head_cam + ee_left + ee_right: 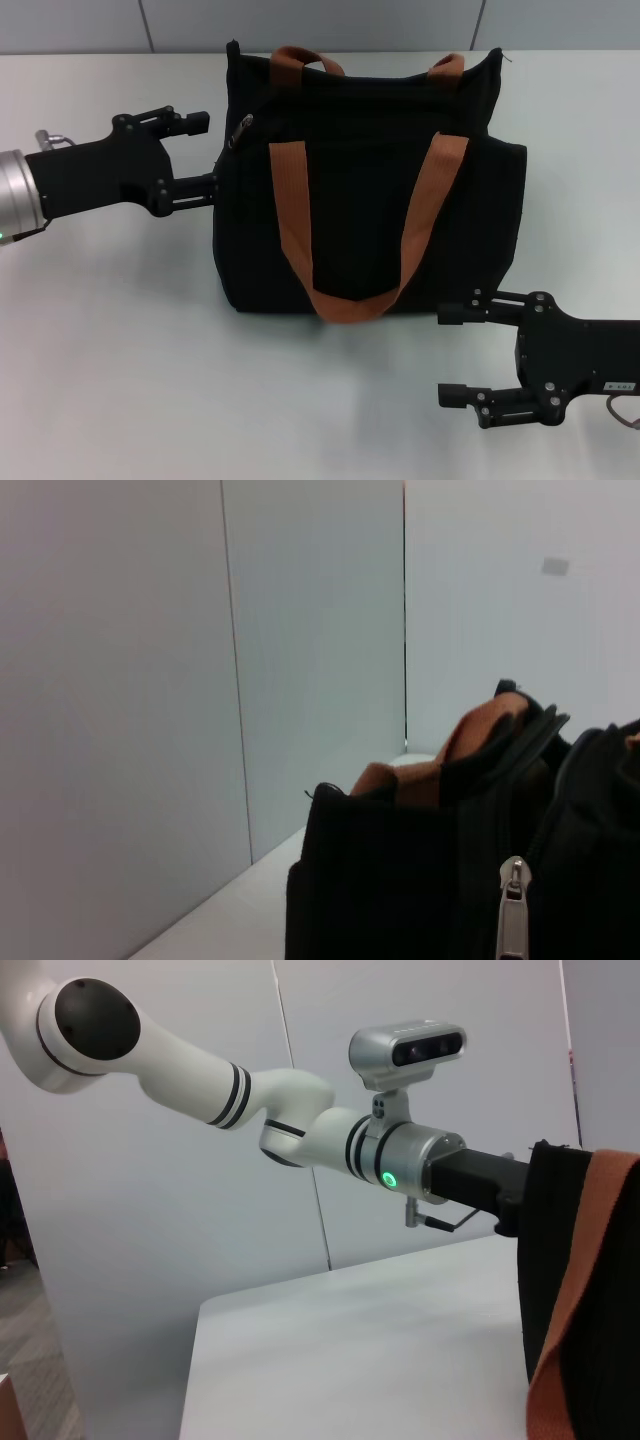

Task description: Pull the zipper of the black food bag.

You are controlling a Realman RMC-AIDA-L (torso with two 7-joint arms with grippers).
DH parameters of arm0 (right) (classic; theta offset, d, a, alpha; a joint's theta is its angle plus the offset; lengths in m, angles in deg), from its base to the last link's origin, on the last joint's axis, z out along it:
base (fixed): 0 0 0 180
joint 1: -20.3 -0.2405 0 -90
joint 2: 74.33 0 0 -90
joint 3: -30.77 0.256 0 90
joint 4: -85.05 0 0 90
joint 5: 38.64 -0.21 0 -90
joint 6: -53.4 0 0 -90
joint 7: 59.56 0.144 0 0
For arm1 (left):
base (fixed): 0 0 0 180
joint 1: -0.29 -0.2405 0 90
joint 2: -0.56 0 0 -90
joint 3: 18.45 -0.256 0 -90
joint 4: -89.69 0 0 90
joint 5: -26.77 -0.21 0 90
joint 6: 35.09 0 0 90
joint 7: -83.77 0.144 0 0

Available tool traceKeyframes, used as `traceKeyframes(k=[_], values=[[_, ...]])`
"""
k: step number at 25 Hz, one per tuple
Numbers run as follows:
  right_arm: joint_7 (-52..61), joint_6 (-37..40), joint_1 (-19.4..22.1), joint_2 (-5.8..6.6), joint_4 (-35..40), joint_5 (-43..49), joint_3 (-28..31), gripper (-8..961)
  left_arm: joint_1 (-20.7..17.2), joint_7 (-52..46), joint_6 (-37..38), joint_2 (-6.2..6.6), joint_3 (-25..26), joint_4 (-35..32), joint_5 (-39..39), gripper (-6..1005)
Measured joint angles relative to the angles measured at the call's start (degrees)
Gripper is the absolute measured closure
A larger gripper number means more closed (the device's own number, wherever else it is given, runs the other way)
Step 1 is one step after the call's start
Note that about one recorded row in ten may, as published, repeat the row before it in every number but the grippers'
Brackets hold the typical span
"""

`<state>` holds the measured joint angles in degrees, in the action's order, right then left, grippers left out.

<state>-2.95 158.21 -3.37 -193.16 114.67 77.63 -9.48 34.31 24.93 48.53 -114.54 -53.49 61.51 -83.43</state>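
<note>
— Two grippers, where are they?
— Left gripper (205,153) has wide jaws beside the bag's (370,200) left end, near the zipper (242,130). Right gripper (455,355), jaws wide, waits above the desk (120,380).
— The risk?
— It may pinch fabric, missing the small pull.

- The black food bag (370,190) is placed upright on the table (130,340), at the frame's centre and upper half; the zipper (242,128) is found at its upper left corner
- The left gripper (200,152) is held at the bag's left side, just beside the zipper; the right gripper (448,354) is set at the lower right of the frame, before the bag's lower right corner
</note>
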Motion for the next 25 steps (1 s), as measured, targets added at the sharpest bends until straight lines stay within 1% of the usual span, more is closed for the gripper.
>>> traceKeyframes(k=[6,10,13,18,20,21,25], values=[[1.04,-0.05,-0.53,-0.15,0.0,0.0,0.0,167,1.11,1.11,-3.19,-0.66,-0.9,-0.14,0.12,221],[1.48,-0.06,-0.88,-0.17,0.0,0.0,0.0,171,1.13,2.22,-3.58,-1.01,-0.62,-0.4,0.32,235],[1.64,-0.18,-1.41,-0.17,0.0,0.0,0.0,174,0.89,3.19,-3.79,-2.08,-0.75,-1.76,0.35,331],[1.66,-0.22,-1.69,-0.17,0.0,0.0,0.0,179,0.89,3.19,-3.79,-2.08,-0.75,-1.76,0.35,492],[1.66,-0.23,-1.79,-0.17,0.0,0.0,0.0,182,0.8,3.35,-3.81,-2.26,-0.76,-1.98,0.35,556],[1.67,-0.22,-1.82,-0.17,0.0,0.0,0.0,183,0.52,4.61,-3.89,-2.78,-0.43,-2.16,0.39,588],[1.67,-0.22,-1.84,-0.17,0.0,0.0,-0.01,187,0.45,4.63,-3.9,-2.82,-0.36,-2.16,0.47,700]])
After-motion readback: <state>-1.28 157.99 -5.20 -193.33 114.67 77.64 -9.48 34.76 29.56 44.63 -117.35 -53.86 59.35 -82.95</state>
